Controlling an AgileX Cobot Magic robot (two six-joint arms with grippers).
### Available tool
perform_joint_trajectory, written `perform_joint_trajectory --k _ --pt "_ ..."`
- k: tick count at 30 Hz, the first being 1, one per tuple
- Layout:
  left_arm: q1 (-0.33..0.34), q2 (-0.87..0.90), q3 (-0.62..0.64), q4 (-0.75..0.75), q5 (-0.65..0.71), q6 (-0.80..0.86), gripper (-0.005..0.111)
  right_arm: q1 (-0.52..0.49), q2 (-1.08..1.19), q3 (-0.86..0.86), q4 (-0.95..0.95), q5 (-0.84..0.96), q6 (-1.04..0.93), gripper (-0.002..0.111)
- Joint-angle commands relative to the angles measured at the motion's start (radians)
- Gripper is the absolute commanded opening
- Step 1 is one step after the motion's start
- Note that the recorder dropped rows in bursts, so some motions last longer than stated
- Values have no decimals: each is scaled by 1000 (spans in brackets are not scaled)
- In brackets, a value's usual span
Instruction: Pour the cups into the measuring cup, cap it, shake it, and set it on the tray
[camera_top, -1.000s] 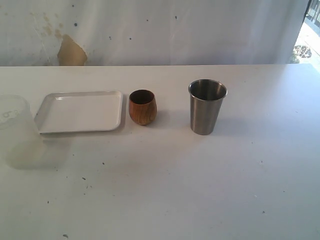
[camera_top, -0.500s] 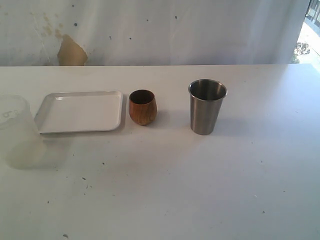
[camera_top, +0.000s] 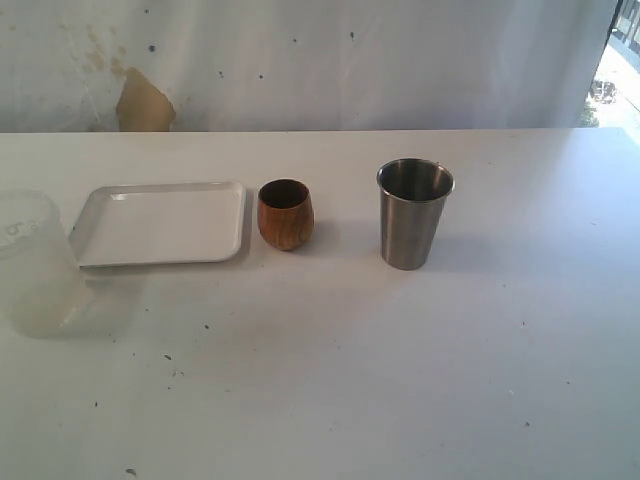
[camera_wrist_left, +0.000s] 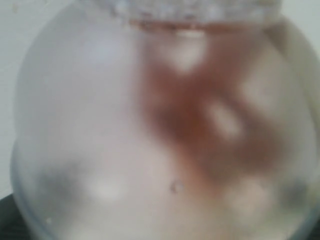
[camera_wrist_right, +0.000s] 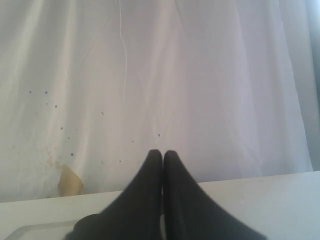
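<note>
Fingertips (camera_wrist_right: 155, 156) of the right end effector (camera_wrist_right: 162, 153) sit pressed together with nothing between them. It is held up off the desk (camera_wrist_right: 260, 187), dark and tapered, facing the white sheet (camera_wrist_right: 200, 75) that hangs behind the desk. From where I stand I can't see either arm over the desk itself.

On the left side, a frosted translucent container (camera_wrist_left: 150, 150) fills the whole wrist view, blurred, with a reddish-brown smear showing through its wall. I cannot tell whether the left end effector's fingers are clamped on it or standing apart from it.

Out on the desk, a translucent container, which may or may not be that same one, stands at the far left edge, nearer to me than the tray (camera_top: 160, 222), with faint print near its top. The tray lies flat and bare, left of the middle. The wooden cup (camera_top: 285, 214) stands upright just beside the tray's right edge, a narrow gap between them. The steel tumbler (camera_top: 413, 226) stands upright further right, apart from the wooden cup, mouth up. The desk is white with small dark specks. The sheet carries a brownish stain (camera_top: 143, 105) above the tray.
</note>
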Motion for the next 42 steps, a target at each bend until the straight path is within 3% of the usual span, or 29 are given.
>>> perform_joint_trajectory --k 1,42 --pt "-3 -13 -13 6 -83 -4 0 -2 -4 4 -4 -5 5 0" --pt "-3 -13 -17 89 -157 -4 0 -2 -4 4 -4 -5 5 0"
